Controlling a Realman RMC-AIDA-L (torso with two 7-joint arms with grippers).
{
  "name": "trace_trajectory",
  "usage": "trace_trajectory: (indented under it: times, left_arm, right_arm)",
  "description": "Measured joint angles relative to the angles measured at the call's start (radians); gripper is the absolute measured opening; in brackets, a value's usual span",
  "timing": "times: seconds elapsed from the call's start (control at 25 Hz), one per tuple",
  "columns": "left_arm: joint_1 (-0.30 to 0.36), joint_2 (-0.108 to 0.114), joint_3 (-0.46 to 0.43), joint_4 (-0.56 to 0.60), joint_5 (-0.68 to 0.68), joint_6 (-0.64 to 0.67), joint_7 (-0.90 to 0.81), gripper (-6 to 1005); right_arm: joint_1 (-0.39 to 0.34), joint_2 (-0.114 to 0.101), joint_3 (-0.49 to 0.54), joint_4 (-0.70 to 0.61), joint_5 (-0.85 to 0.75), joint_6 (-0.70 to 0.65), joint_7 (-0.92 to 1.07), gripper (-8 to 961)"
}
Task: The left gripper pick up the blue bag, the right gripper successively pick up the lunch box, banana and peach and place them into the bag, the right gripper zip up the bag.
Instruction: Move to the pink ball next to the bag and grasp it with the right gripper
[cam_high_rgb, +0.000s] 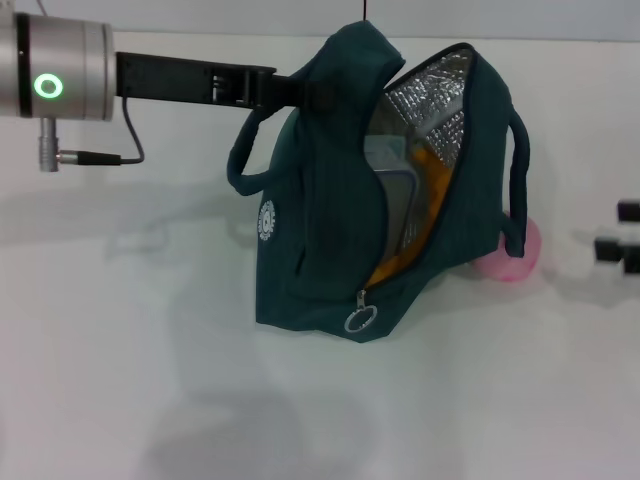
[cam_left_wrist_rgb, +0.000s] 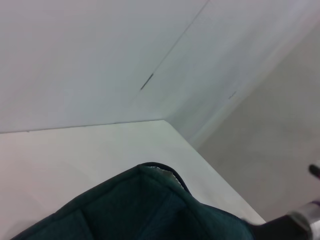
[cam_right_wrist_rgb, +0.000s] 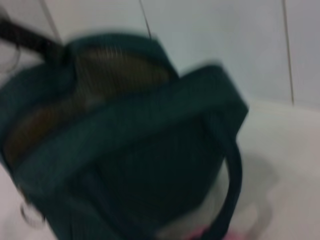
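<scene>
Closest to my head camera is the silver wrist with its green ring light, on my left, and from it the black arm reaches across to the left tool (cam_high_rgb: 300, 90), which is clamped on the top edge of the large dark teal-blue fabric bag (cam_high_rgb: 320, 230), holding it up with its lower end near or on the white counter (cam_high_rgb: 150, 400). Moving right, the bag's mouth gapes open along the unzipped seam, showing silver foil lining, the clear blue-rimmed plastic lunch box (cam_high_rgb: 395, 185) standing inside, and the orange-yellow curved banana (cam_high_rgb: 425, 200) beside it. A metal zipper ring (cam_high_rgb: 360, 320) hangs at the low end of the opening. Further right, the small round pale-pink peach (cam_high_rgb: 515, 255) sits on the counter, partly hidden behind the bag and its rope handle. At the far right edge I see only part of the right tool (cam_high_rgb: 620, 240); I cannot tell whether it is wide or narrow.

As I judge it, the peach is next. The risk is that the right tool, reaching in so close behind the bag, nudges the hanging fabric or snags the handle, rolls the peach away, or swings the opening off line.
</scene>
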Motion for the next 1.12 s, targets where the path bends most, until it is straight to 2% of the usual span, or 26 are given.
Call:
trace_trajectory:
  times: [0.16,0.24,0.48,0.8,1.12]
  left_arm:
    - [-0.001,-0.003,0.0,0.0,-0.002,0.0,0.002,54]
    - [0.002,-0.003,0.0,0.0,-0.003,0.0,0.003,54]
    - [0.006,-0.003,0.0,0.0,-0.003,0.0,0.003,54]
    - [0.007,-0.002,0.0,-0.011,-0.005,0.0,0.011,53]
    - [0.007,0.001,0.0,-0.013,-0.007,0.0,0.017,53]
  right_arm:
    - [0.04,0.053,-0.004,-0.001,-0.156,0.072,0.001,665]
    - [0.059,0.072,-0.018,0.001,-0.191,0.108,-0.001,660]
    - [0.092,0.081,-0.078,0.01,-0.182,0.175,-0.004,647]
    - [0.131,0.081,-0.181,0.044,-0.136,0.266,-0.005,630]
    - [0.172,0.079,-0.192,0.1,-0.136,0.301,-0.006,612]
